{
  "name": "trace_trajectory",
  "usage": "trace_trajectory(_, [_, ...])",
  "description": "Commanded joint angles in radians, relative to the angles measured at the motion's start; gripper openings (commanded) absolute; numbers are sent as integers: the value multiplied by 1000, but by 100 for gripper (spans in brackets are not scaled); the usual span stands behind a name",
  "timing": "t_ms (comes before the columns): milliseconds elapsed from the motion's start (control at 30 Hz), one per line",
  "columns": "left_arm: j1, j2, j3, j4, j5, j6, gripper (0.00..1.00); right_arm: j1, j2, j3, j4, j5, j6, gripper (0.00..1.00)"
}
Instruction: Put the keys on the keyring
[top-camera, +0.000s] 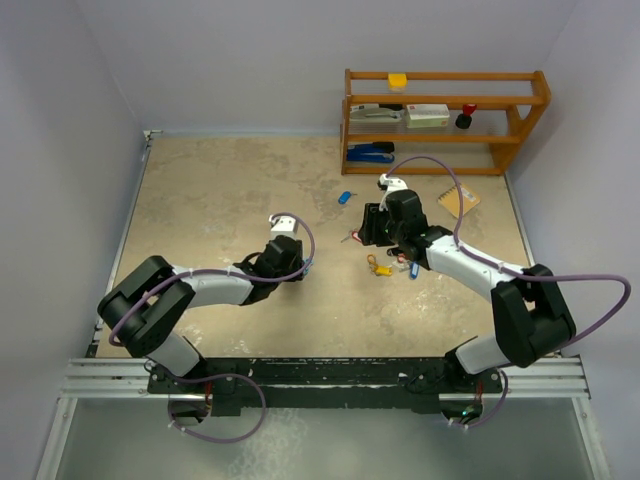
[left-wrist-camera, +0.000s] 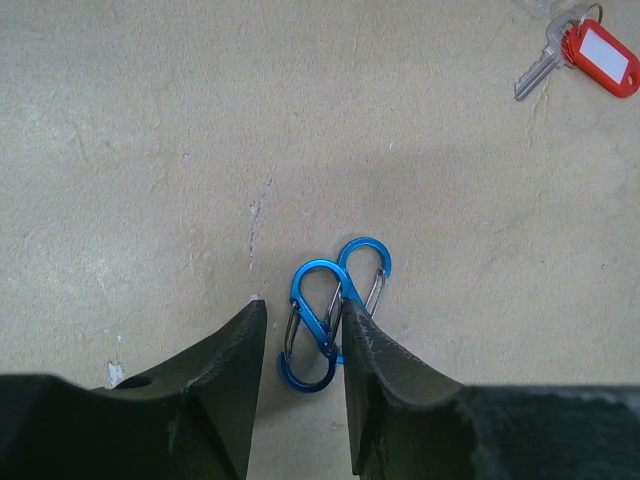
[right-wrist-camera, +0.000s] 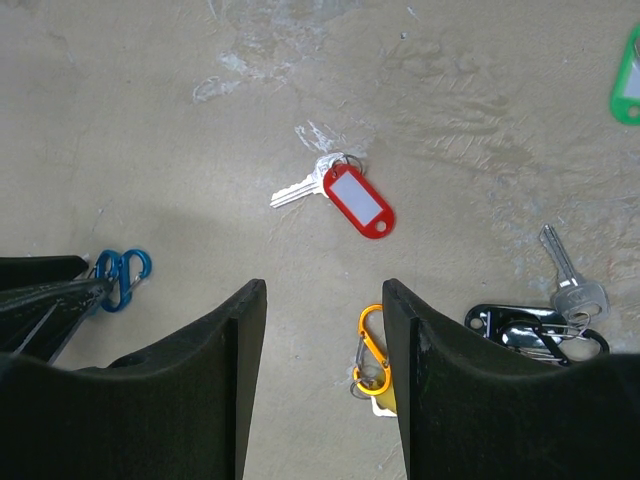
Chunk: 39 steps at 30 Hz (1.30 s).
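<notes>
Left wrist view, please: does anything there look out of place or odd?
Nothing looks damaged or spilled. The blue clips lie flat between the fingers of the open left gripper; the red-tagged key lies apart, top right.

My black left gripper (left-wrist-camera: 302, 308) hangs low, jaws parted, arm bent rightward; my black right gripper (right-wrist-camera: 325, 290) reaches far, jaws likewise apart.
</notes>
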Motion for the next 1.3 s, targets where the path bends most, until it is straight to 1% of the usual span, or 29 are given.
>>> trace_trajectory(0, [-8, 19, 5, -36, -8, 12, 31, -1, -43, -11, 33, -2, 5, 54])
trace_trajectory(33, [-8, 20, 3, -35, -6, 12, 25, -1, -43, -12, 34, -2, 5, 53])
trace_trajectory(100, [-8, 30, 4, -35, -1, 14, 9, -1, -43, -13, 34, -2, 5, 54])
trace_trajectory(133, [-8, 33, 6, -35, -1, 14, 3, -2, -43, -13, 34, -2, 6, 54])
trace_trajectory(167, [-8, 35, 6, -33, -2, 14, 0, -1, -42, -12, 35, -2, 6, 54])
trace_trajectory(533, [-8, -21, 8, -69, -38, 17, 0, -1, -39, -16, 40, -2, 5, 54])
trace_trajectory(800, [-9, -216, 19, -158, -99, 35, 0, -1, -45, -18, 40, -2, 3, 54])
trace_trajectory(900, [-8, -258, 29, -191, -113, 44, 0, -1, -46, -17, 40, -5, 3, 54])
trace_trajectory(1133, [-8, -272, 34, -214, -130, 48, 0, -1, -45, -15, 45, -8, 1, 54])
trace_trajectory(1267, [-8, -270, 36, -217, -146, 38, 0, -1, -13, 3, 45, -2, -4, 53])
